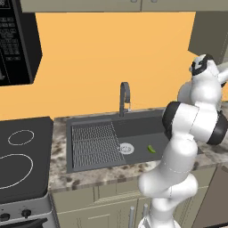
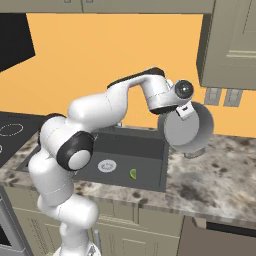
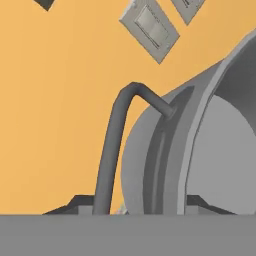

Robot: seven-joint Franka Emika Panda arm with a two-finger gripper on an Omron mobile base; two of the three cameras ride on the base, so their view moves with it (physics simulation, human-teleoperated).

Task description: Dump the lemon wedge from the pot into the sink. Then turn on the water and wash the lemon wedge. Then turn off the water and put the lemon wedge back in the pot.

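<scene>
One pot (image 2: pixel 187 131) (tipped), apparently clamped by the gripper (image 2: pixel 184 114); one lemon wedge (image 2: pixel 133 174) in the sink (image 2: pixel 145 150).

Evenly and brightly lit, flat rendered light with no clear source. Soft shading only on the rounded white robot arm (image 2: pixel 95 112), darker on its underside. No cast shadows worth noting across the speckled stone counter (image 2: pixel 210 175). No glare on the wide grey metal pot (image 2: pixel 192 132). Slightly soft and pixelated throughout, edges jagged; no lens bending at frame corners.
</scene>
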